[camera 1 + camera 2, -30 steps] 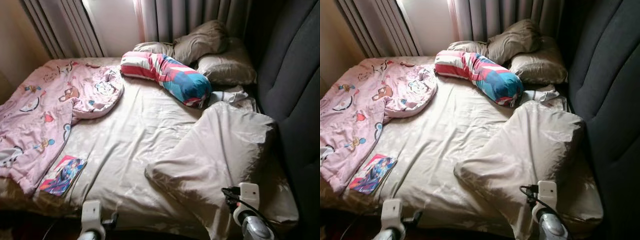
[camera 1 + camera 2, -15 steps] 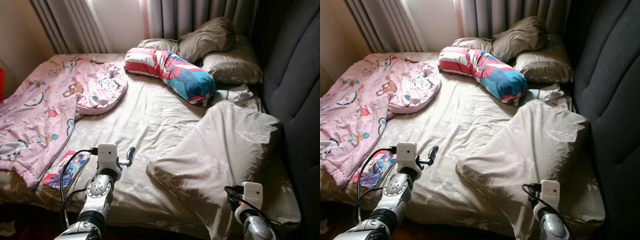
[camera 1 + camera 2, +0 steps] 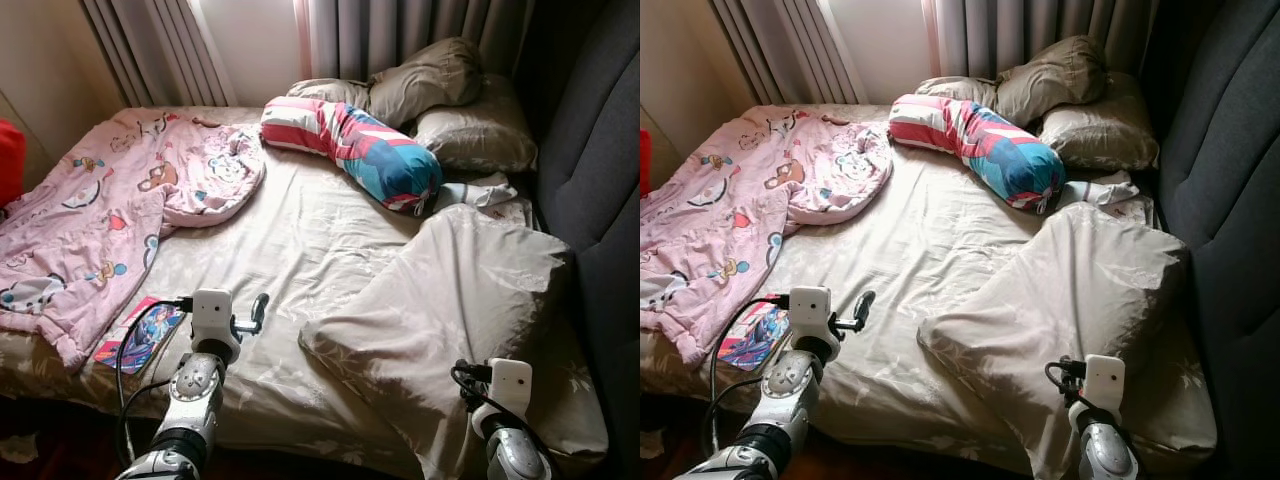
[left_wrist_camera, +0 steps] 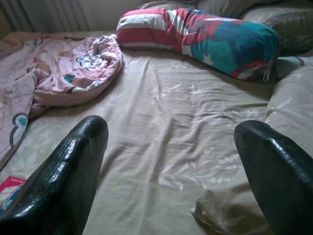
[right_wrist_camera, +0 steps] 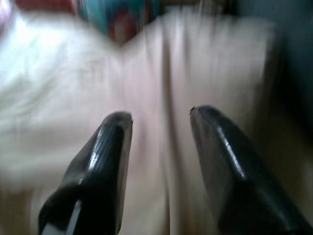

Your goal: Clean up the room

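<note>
Unmade bed [image 3: 290, 240], lower half of frame. Left end effector [image 3: 258, 305] raised over the sheet at lower left, fingers spread wide, empty. Right end effector [image 5: 159, 117] at lower right, fingers apart, over the beige duvet [image 3: 450, 300], bunched at right. Pink blanket [image 3: 100, 220] crumpled at left. Both look soft, light, floppy; best taken by a corner or folded edge.

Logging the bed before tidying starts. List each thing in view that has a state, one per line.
Pink cartoon blanket: crumpled, spread over the bed's left side.
Beige duvet: bunched on the right side.
Striped bolster: lying near the pillows.
Grey pillows: piled at the head.
Comic book: flat, closed, beside the blanket.
Curtains: drawn.
Left gripper: open, empty.
Right gripper: open, empty.
</note>
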You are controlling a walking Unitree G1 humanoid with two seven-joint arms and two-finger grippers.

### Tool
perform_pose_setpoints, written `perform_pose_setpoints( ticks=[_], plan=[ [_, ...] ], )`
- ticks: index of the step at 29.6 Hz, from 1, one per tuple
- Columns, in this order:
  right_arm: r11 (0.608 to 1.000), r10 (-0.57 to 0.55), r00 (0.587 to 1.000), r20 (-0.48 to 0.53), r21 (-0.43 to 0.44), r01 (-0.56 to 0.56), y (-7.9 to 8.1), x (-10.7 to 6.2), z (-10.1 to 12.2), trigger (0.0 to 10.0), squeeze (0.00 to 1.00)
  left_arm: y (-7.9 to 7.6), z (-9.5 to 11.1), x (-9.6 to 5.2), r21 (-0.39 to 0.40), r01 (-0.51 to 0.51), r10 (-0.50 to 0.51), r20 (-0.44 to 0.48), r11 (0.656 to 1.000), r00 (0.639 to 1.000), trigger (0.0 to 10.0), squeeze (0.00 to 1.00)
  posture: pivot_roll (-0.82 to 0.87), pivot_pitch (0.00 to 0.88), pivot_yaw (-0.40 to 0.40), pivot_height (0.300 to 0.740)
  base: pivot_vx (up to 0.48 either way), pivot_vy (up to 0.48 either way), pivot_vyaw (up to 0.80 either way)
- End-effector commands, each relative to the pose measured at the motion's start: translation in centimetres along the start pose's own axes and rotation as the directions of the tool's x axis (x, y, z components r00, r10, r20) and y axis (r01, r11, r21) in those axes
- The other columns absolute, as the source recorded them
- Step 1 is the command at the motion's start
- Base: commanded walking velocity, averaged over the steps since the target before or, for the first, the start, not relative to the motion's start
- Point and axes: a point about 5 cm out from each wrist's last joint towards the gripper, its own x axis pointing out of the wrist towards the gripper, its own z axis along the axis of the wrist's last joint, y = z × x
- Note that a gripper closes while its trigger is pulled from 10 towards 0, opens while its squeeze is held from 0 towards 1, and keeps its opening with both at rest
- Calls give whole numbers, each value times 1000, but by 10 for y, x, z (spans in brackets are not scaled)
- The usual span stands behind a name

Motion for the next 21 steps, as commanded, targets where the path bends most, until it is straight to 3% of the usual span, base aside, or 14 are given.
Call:
perform_pose_setpoints(
  ticks=[1,4,12,21],
  plan=[
    [998,47,931,362,-48,-32,20,38,86,10000,0,2,6,2,7,-7,7,38,1000,999,10000,0,-113,0,55,740,0,0,0],
    [999,51,919,392,-35,-41,23,41,95,10000,0,-2,14,6,6,1,-2,66,1000,998,10000,0,-116,0,55,740,0,0,0],
    [1000,28,932,360,-19,-23,24,42,92,10000,0,-6,23,11,16,9,-11,112,1000,994,10000,0,-124,0,58,740,0,0,0],
    [999,28,932,362,-27,-20,22,30,83,10000,0,-9,33,4,33,9,-15,191,999,981,10000,0,-129,47,52,740,0,0,0]
  ],
)
